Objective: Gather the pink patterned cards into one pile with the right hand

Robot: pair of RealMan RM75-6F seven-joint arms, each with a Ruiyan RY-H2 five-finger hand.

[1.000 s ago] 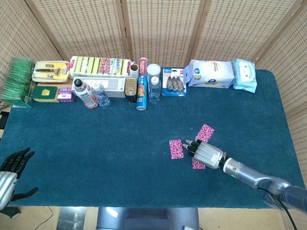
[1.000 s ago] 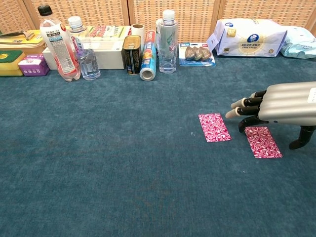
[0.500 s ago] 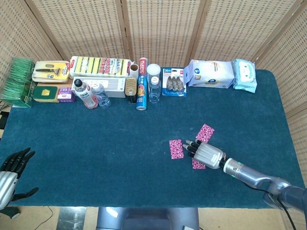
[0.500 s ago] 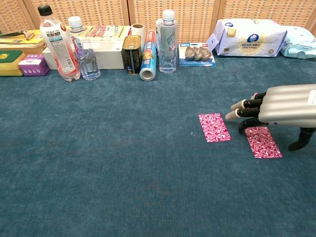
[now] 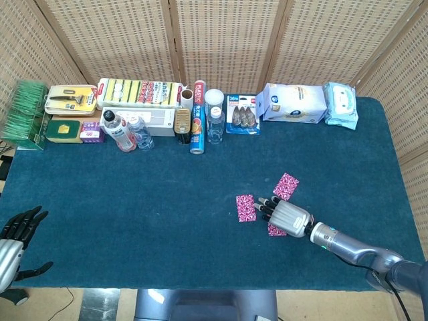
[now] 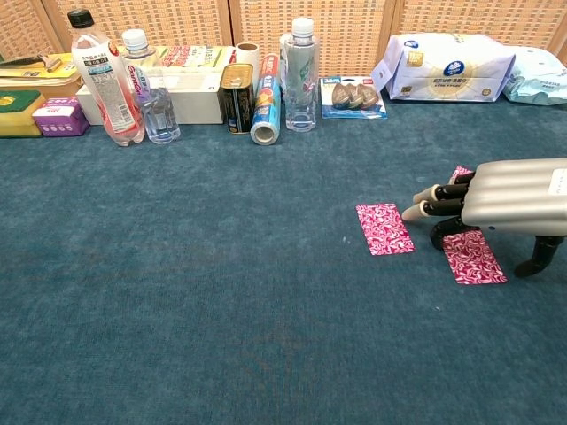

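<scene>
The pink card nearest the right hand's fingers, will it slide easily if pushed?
Probably not: the pink card lies flat on the fuzzy blue tablecloth, which likely grips it. It looks thin and light, so the right hand may struggle to lift its edge.

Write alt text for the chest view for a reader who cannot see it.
The right robot hand hovers low over one pink patterned card on the blue table, fingertips pointing toward a second card lying flat beside it. A third card peeks out behind the hand; bottles and packaged goods line the far edge.
</scene>
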